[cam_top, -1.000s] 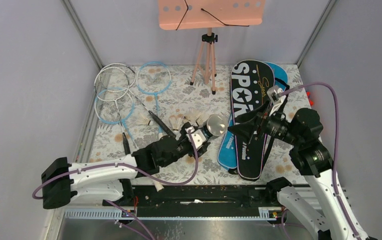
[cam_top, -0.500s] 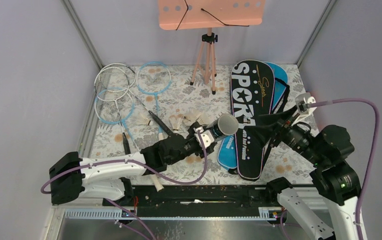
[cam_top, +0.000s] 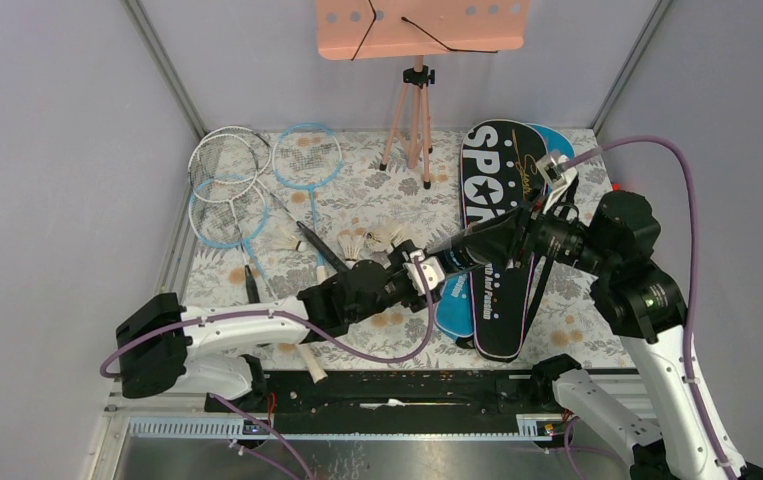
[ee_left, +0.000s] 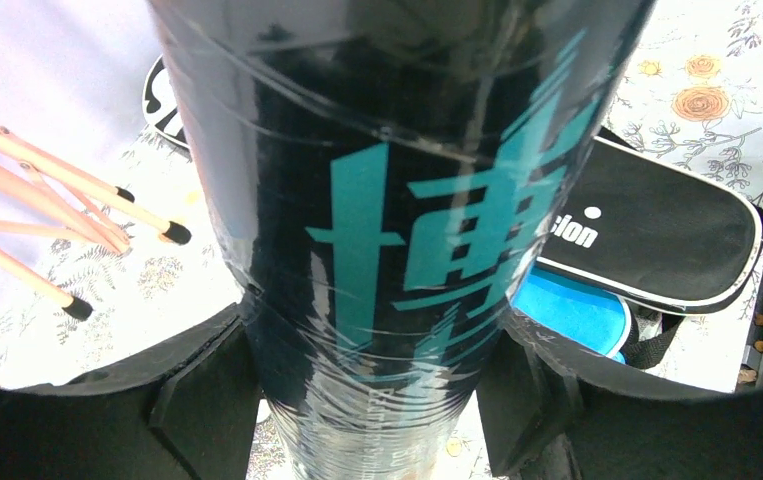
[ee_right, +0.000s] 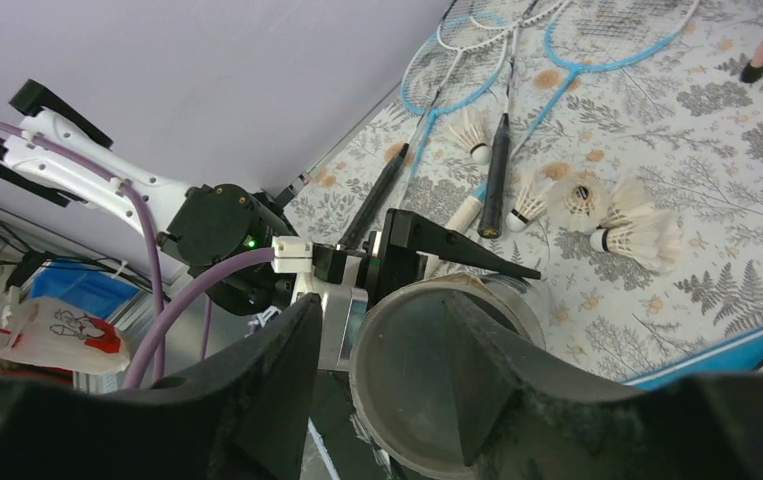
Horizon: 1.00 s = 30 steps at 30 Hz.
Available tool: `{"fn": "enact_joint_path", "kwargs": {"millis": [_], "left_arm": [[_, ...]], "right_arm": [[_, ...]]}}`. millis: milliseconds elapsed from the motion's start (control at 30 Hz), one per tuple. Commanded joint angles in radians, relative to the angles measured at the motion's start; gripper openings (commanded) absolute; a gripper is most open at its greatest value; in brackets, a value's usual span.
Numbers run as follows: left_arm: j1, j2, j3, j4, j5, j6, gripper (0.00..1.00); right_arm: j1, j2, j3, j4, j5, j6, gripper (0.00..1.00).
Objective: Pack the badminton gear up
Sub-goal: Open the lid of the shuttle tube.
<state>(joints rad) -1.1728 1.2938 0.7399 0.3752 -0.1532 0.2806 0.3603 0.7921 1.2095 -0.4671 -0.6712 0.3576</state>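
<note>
Black tube [cam_top: 450,264] was held off the table [cam_top: 367,190], just left of the SPORT bags [cam_top: 502,200], clamped in the left end effector [ee_left: 367,385]. Right end effector [ee_right: 372,385] straddled its open rim; whether it was pinched could not be told. Shuttlecocks [ee_right: 637,235] and rackets [cam_top: 257,180], further left of the bags, were not yet packed.

Tube [ee_left: 407,200] black, teal-lettered; table cover [cam_top: 357,200] grey-floral; board [cam_top: 422,25] pink.
</note>
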Motion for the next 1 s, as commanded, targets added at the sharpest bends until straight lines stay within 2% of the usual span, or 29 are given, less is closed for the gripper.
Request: {"fn": "enact_joint_path", "kwargs": {"millis": [0,100,367,533,600,667,967], "left_arm": [[-0.008,0.045,0.039,-0.040,0.047,-0.037,0.18],[-0.008,0.064,0.055,-0.044,0.043,-0.037,0.18],[-0.009,0.100,0.089,-0.052,0.038,-0.049,0.18],[-0.008,0.113,0.104,-0.062,0.045,-0.052,0.18],[-0.009,0.116,0.108,-0.065,0.048,-0.052,0.18],[-0.008,0.113,0.107,-0.065,0.050,-0.050,0.18],[-0.008,0.052,-0.013,-0.003,0.050,0.002,0.02]], "right_arm": [[0.006,-0.004,0.039,-0.097,0.042,-0.037,0.52],[0.005,-0.007,0.048,-0.146,0.095,-0.057,0.44],[0.006,-0.027,0.057,-0.258,0.216,-0.086,0.34],[0.006,-0.034,0.055,-0.286,0.209,-0.099,0.26],[0.006,-0.032,0.055,-0.293,0.207,-0.107,0.18],[0.007,-0.027,0.056,-0.302,0.210,-0.120,0.01],[0.006,-0.128,0.118,-0.282,0.222,-0.088,0.00]]}}
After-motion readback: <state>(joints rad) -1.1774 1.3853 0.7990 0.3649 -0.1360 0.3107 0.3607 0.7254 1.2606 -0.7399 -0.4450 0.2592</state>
